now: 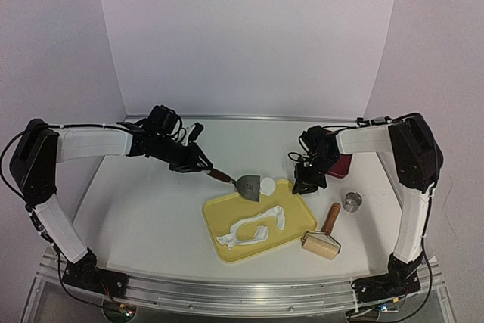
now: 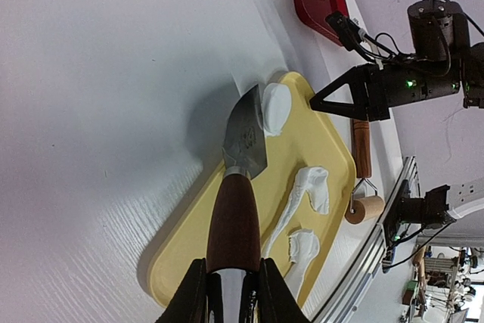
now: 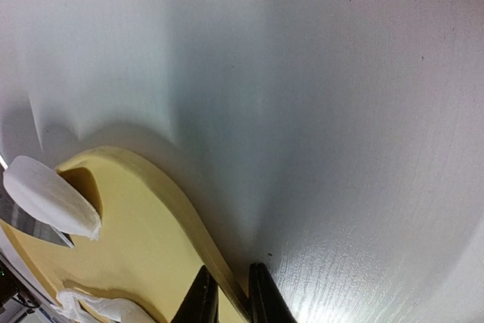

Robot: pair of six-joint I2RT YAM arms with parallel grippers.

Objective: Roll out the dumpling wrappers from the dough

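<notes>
Left gripper pinched tight on wooden handle of scraper; steel blade low at far edge of yellow board. On blade tip, one small round wrapper, tilted, overhanging the rim. Right gripper closed onto board's far right corner, one finger either side of the rim. On middle of board, ragged dough strip, well apart from wrapper. On table right of board: roller, ring cutter; red tray farther back.

Red tray partly behind right arm
</notes>
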